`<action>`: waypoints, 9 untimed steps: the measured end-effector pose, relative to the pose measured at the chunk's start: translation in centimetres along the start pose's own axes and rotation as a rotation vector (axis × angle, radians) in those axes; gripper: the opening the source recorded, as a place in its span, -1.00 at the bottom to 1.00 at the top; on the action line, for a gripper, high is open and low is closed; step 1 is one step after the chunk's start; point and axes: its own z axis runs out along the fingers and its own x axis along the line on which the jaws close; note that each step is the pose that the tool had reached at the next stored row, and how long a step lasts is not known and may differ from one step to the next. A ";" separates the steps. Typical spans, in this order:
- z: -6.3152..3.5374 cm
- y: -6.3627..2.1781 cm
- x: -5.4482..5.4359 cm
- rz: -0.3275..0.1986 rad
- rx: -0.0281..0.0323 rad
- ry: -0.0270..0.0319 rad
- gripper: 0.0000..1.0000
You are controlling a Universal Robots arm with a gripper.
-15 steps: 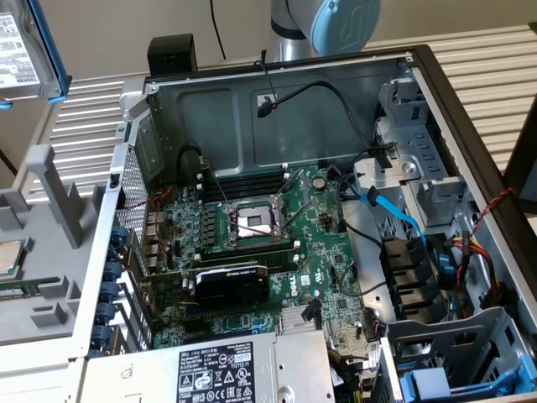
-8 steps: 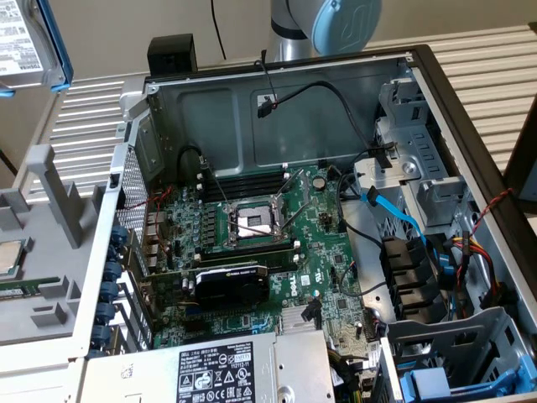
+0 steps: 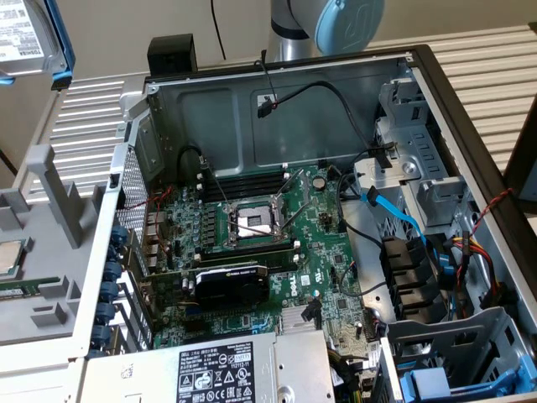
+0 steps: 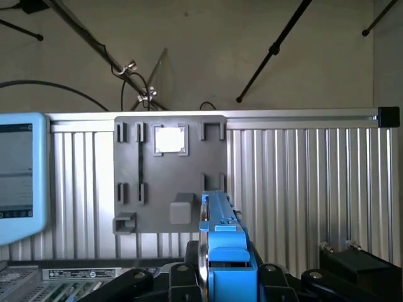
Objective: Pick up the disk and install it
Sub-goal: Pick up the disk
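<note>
We find the disk [image 3: 25,35] clamped edge-on in the gripper [image 4: 224,280], jaws closed on its blue carrier; it is held aloft at the exterior view's far left, outside the case [image 3: 252,117] and well apart from the drive bay [image 3: 457,336] at the near right. We judge the carry to be in hand; done well, it keeps the grip square, clears the case wall and loose cables [image 3: 398,214], and squares the carrier to the bay.

The way to the drive cage [image 3: 419,180] is being crossed by a blue SATA cable [image 3: 401,217] and a black cable [image 3: 331,84] — access from above is being left open.
</note>
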 end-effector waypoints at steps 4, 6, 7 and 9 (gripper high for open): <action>-0.01 -0.01 0.0 0.000 0.0000 0.0001 -0.26; -0.02 -0.02 0.0 0.000 -0.0002 0.0001 -0.26; -0.03 -0.10 0.0 0.000 -0.0004 0.0002 -0.26; -0.03 -0.58 0.1 0.000 -0.0002 0.0001 -0.26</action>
